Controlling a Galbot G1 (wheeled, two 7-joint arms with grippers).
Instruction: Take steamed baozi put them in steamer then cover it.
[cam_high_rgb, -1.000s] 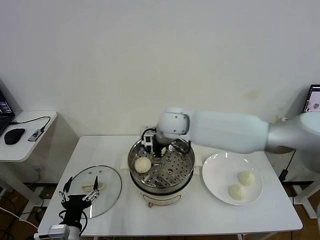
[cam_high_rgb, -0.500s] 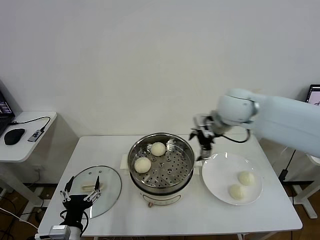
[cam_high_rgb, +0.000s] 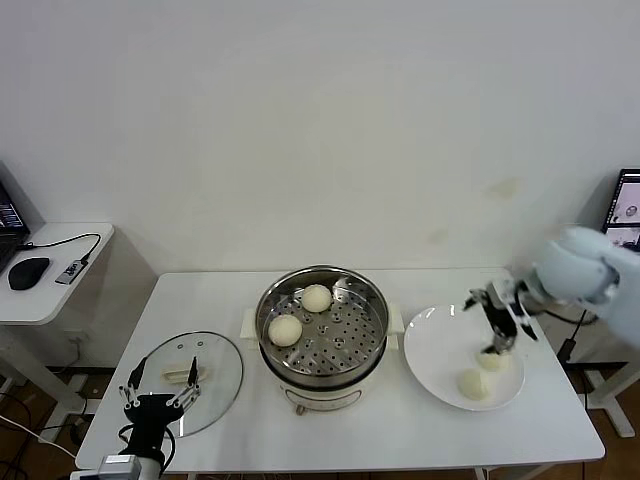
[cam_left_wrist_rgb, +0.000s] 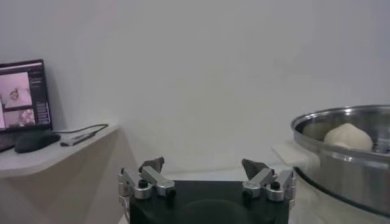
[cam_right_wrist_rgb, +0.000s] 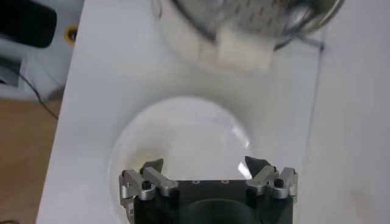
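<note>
The steel steamer (cam_high_rgb: 345, 340) stands mid-table with two baozi in it, one at the back (cam_high_rgb: 316, 298) and one at its left (cam_high_rgb: 285, 330). On the white plate (cam_high_rgb: 435, 350) to the right lie two more baozi (cam_high_rgb: 472, 384), the farther one (cam_high_rgb: 492, 362) partly behind my right gripper (cam_high_rgb: 494, 345). That gripper hangs open and empty well above the plate (cam_right_wrist_rgb: 183, 128). The cover, a glass lid (cam_high_rgb: 218, 375), lies flat at the front left. My left gripper (cam_high_rgb: 160, 380) waits open above it, and its wrist view (cam_left_wrist_rgb: 203, 167) faces the wall, with the steamer (cam_left_wrist_rgb: 341, 161) at the right edge.
A side table (cam_high_rgb: 55, 285) with a mouse and cables stands to the left, and a monitor (cam_high_rgb: 628, 200) sits at the far right. The steamer's cream handle (cam_right_wrist_rgb: 244, 55) juts toward the plate.
My right arm has swung from inside the steamer rightward to above the plate, leaving a second baozi in the steamer. The left arm has stayed put.
</note>
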